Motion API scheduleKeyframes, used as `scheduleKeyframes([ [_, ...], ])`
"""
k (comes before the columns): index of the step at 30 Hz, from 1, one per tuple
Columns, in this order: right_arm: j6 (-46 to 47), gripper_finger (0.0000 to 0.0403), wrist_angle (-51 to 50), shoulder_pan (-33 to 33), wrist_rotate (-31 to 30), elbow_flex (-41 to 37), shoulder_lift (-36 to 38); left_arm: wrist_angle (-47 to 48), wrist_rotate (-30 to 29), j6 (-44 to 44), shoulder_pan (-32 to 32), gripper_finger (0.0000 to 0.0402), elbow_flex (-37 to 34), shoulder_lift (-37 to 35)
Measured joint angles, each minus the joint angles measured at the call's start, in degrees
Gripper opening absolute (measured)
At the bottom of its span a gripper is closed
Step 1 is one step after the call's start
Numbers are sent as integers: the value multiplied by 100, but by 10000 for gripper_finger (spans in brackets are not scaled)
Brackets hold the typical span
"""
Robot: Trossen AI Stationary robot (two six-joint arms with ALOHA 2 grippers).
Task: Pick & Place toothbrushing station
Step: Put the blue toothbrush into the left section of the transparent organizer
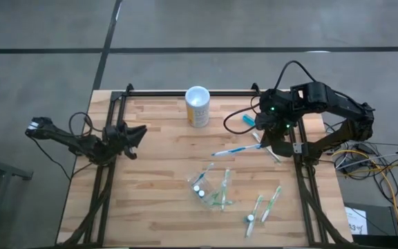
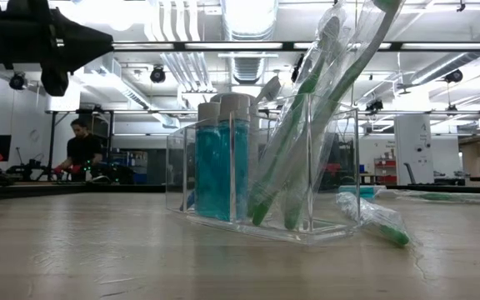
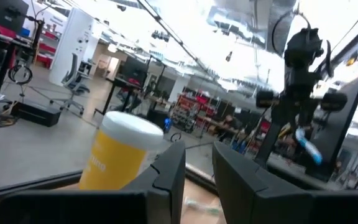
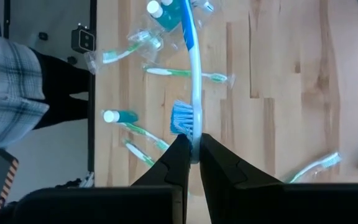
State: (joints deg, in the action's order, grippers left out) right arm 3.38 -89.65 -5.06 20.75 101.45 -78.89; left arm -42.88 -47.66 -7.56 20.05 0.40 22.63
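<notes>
Blue-bristled toothbrush (image 4: pixel 193 93) is pinched at its head end in the right hand (image 4: pixel 191 158), raised right of centre. Clear toothbrushing station (image 1: pixel 209 188) stands mid-surface, nearer; next, carry and lower it in. Left hand (image 3: pixel 197 165) waits left, part-open, empty.

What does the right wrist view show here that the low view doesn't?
Right wrist view only: the right gripper shut on a blue toothbrush above the table, and a person's plaid sleeve at the edge. Low view only: green toothbrushes standing upright in the station, and a person far behind. Both: the station's teal bottles and loose wrapped toothbrushes on the table.
</notes>
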Motion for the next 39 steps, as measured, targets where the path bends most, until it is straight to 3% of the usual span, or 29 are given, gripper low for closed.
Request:
scheduleKeyframes([
  [8,585,23,0,0,0,0,0,-78,0,-1,-2,85,0,-2],
  [20,566,23,10,0,0,0,0,-117,15,-284,-6,85,4,-2],
  [23,545,23,26,-2,0,0,0,383,161,-474,-6,85,153,78],
  [27,521,23,48,-2,-3,0,0,1516,296,-475,-12,85,867,385],
  [33,410,23,67,-2,-146,0,0,3306,302,8,-160,85,2495,1345],
  [39,410,23,120,0,-144,-7,0,4181,530,610,-285,85,4030,2491],
])
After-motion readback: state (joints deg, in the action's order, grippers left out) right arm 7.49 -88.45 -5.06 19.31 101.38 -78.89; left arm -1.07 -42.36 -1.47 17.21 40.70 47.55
